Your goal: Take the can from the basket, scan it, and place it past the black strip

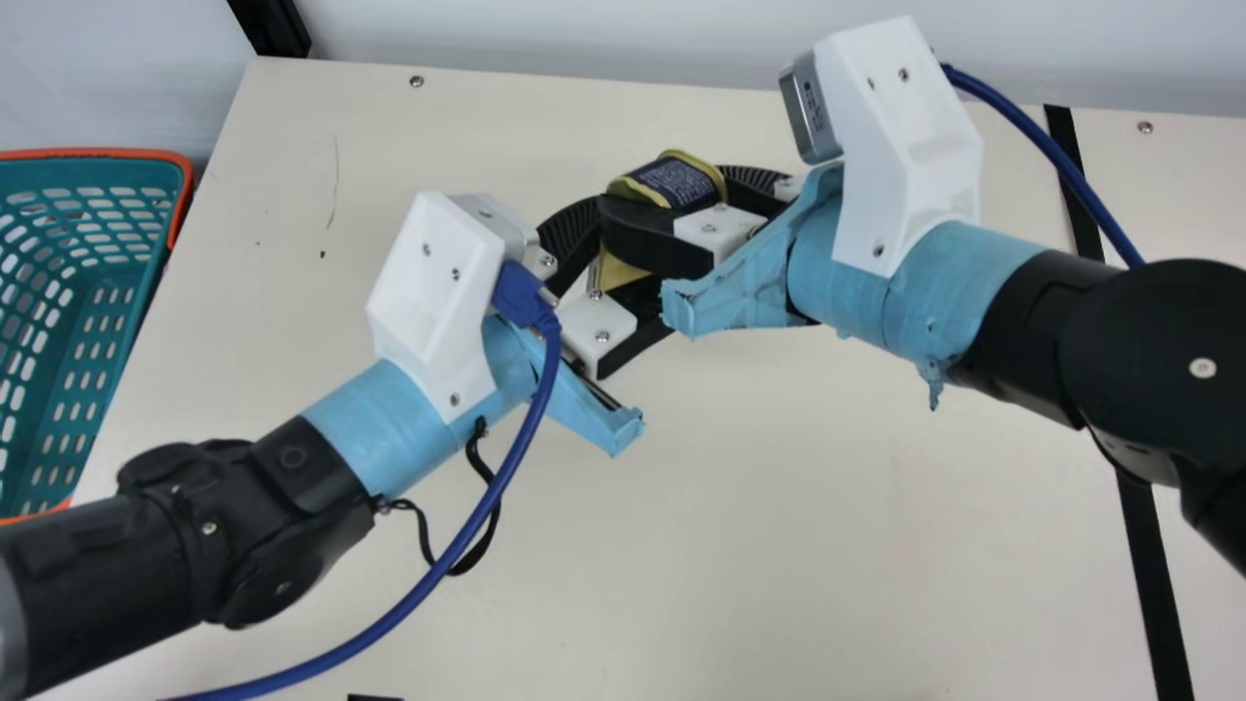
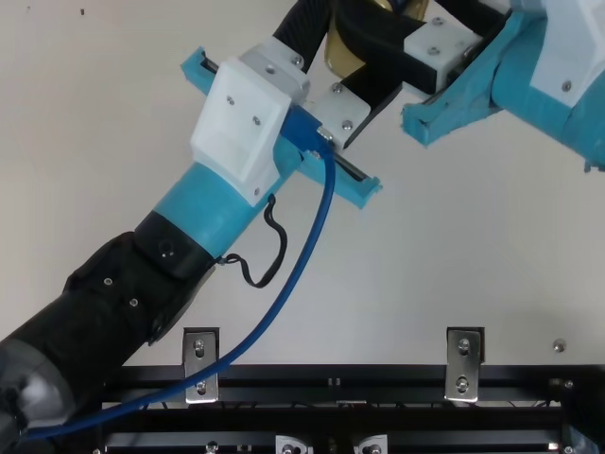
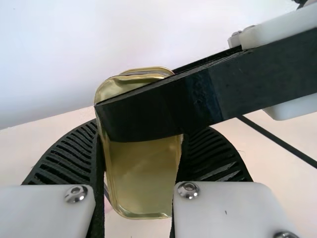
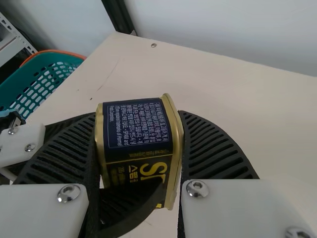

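Clenched on the can (image 1: 678,181) with two pairs of fingers at once — by the left gripper (image 3: 141,130) from one side and by the right gripper (image 4: 137,121) from the other. Held between both pairs, apparently clear of the surface (image 1: 827,526), with a bare gold face towards the left gripper and a printed side towards the right gripper. Crossed, on that gold face, by one finger of the right gripper, close in among the fingers of the left gripper.

Likely shared this way for a hand-over: well out beyond the right gripper's fingers, the basket (image 1: 117,153); well beyond the left gripper's fingers, on the opposite side, the black strip (image 1: 1149,574). Probably gripped near the edges to leave room for both pairs, and to keep the can steady during the swap. Impossible to tell from here whether scanned or not.

Next, by this reading: check for a firm hold by the right gripper, then ease the left gripper's fingers apart and back straight out. Best not to pull sideways while pinched from both sides — a likely way to twist the can, or to snag one finger on another and drop it.
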{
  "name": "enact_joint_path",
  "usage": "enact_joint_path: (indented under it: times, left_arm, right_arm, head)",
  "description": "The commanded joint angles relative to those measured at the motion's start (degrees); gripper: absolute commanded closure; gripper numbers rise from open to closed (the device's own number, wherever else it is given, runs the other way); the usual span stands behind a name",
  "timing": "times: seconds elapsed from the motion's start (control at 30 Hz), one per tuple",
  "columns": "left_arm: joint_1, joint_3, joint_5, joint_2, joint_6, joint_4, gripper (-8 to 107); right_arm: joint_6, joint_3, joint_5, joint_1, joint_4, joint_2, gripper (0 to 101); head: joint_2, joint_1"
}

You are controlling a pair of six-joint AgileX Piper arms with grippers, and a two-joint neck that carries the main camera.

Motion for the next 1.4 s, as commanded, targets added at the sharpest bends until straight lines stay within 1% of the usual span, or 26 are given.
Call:
enact_joint_path:
  times: [0.0, 0.13, 0.23, 0.43, 0.57, 0.73, 0.9, 1.0, 1.13, 1.23, 1.37]
  left_arm:
    - [0.0, 0.0, 0.0, 0.0, 0.0, 0.0, 9]
    - [-0.11, -0.02, -0.11, 0.21, 0.34, 0.58, 9]
    - [-0.23, 0.01, 0.49, 0.5, 1.06, 1.21, 9]
    - [-0.62, 0.71, 3.29, 0.74, 2.12, 3.41, 9]
    - [0.47, 2.06, 5.05, 0.43, 3.85, 3.66, 9]
    - [3.99, 5.03, 4.52, -1.28, 8.47, -0.46, 9]
    - [8.66, 9.22, 1.41, -4.17, 13.31, -7.19, 9]
    - [11.51, 11.96, -1.15, -6.32, 15.46, -11.57, 9]
    - [14.77, 15.46, -4.4, -9.11, 16.79, -16.37, 9]
    - [17.03, 17.72, -6.07, -11.07, 16.89, -18.59, 9]
    - [19.92, 20.23, -7.4, -13.51, 16.34, -19.98, 9]
  right_arm:
    - [-0.5, 0.17, -1.23, -0.46, 0.53, 0.06, 101]
    - [-0.13, 0.53, -1.92, -0.94, 0.77, -0.11, 101]
    - [-0.72, 0.56, -1.62, -2.17, 1.34, -0.34, 101]
    - [-0.99, 0.62, -1.95, -4.26, 1.25, -0.78, 101]
    - [-0.98, 0.53, -2.03, -6.2, 0.61, -1.17, 101]
    - [-0.37, 0.64, -2.3, -8.15, -0.72, -1.99, 101]
    - [0.21, 1.19, -3.08, -10.12, -2.51, -3.19, 101]
    - [1.61, 1.75, -4.09, -11.43, -4.74, -3.74, 101]
    - [3.96, 2.66, -5.58, -13.78, -9.19, -4.33, 101]
    - [6.23, 3.28, -6.36, -16.26, -13.11, -4.82, 101]
    - [9.25, 4.04, -7.04, -20.06, -18.38, -5.49, 101]
  head:
    - [-0.17, -0.25]
    - [-0.17, -0.25]
    - [-0.17, -0.25]
    - [-0.17, -0.25]
    - [-0.17, -0.25]
    - [-0.17, -0.25]
    - [-0.46, -0.26]
    - [-1.47, -0.27]
    - [-3.9, -0.39]
    - [-6.34, -0.6]
    - [-9.61, -0.99]
